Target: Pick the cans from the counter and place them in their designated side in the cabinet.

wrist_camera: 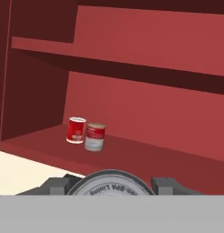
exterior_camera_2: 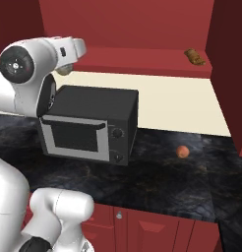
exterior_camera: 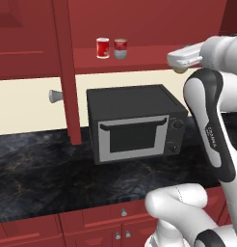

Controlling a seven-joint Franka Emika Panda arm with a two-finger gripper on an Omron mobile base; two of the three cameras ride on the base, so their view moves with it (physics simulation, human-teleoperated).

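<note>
The fingers (wrist_camera: 54, 185) stood on either side of a can (wrist_camera: 111, 184), one dark tip at each flank of its round silver lid. They appeared clamped on it, which kept the can axis in line with the hand for a level approach. Its label colour could not be told, since only the lid faced the hand camera.

Ahead of the held can lay the cabinet (wrist_camera: 132, 157) shelf, open and at about the same height as the hand, so the load could be carried in without lifting. Two tins already stood on that shelf, side by side with a small gap, well left of the held can and near the left wall. One was the all-red can (wrist_camera: 76, 130); the other was the red-over-grey can (wrist_camera: 94, 137), apparently already delivered. Their grouping suggested that the left end was the side meant for cans.

The wrist (exterior_camera: 185, 58) hung above the microwave (exterior_camera: 135, 123), which kept the arm clear of that appliance. Below the held can, the tabletop (exterior_camera: 38, 169) carried the microwave and, further right, a small orange ball (exterior_camera_2: 182, 151). At the shelf's far right end lay a brown item (exterior_camera_2: 195, 56).
</note>
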